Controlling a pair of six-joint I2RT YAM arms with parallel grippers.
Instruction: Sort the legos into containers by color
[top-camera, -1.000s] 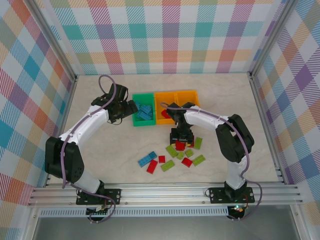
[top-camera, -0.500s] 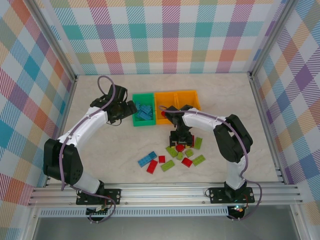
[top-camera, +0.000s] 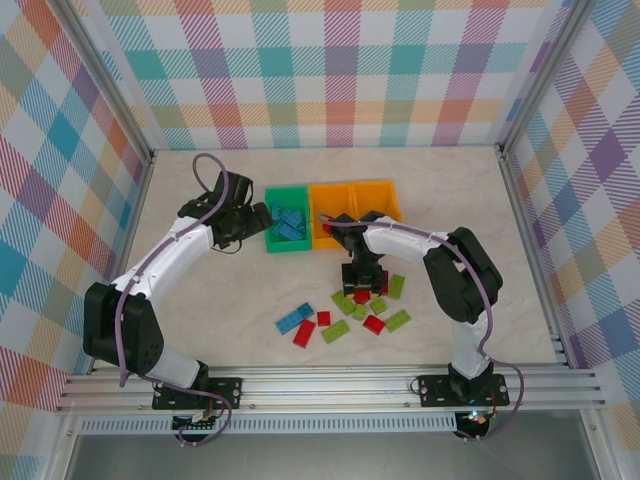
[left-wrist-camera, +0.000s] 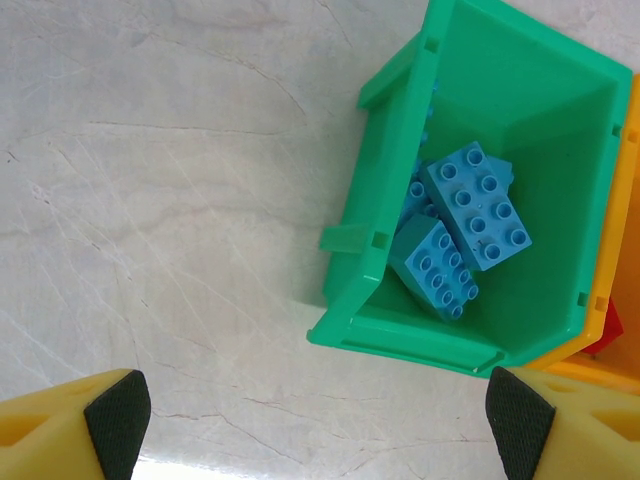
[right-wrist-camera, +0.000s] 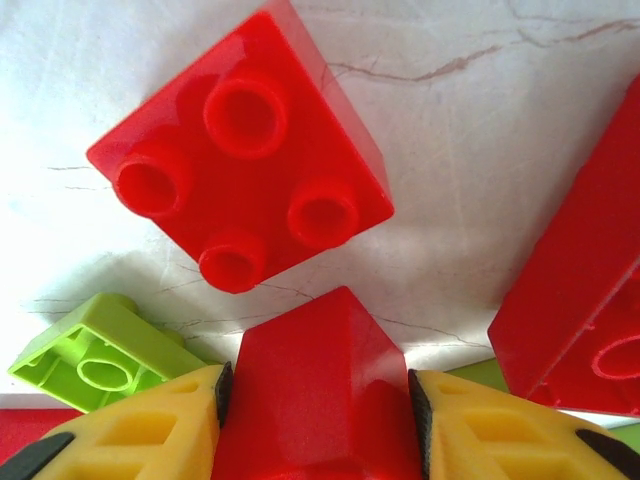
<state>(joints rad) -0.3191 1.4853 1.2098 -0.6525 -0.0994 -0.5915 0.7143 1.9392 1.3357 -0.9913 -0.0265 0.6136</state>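
On the marble table (top-camera: 200, 300) we see the green bin (left-wrist-camera: 560, 130) holding blue bricks (left-wrist-camera: 480, 205), our left gripper (left-wrist-camera: 320, 430) spread wide over its edge, and our right gripper (right-wrist-camera: 315, 410) pinching a red brick (right-wrist-camera: 310, 360) among the loose legos (top-camera: 335, 331).

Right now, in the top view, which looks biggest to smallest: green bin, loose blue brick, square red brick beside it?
1. green bin
2. blue brick
3. square red brick
The differences look plain.
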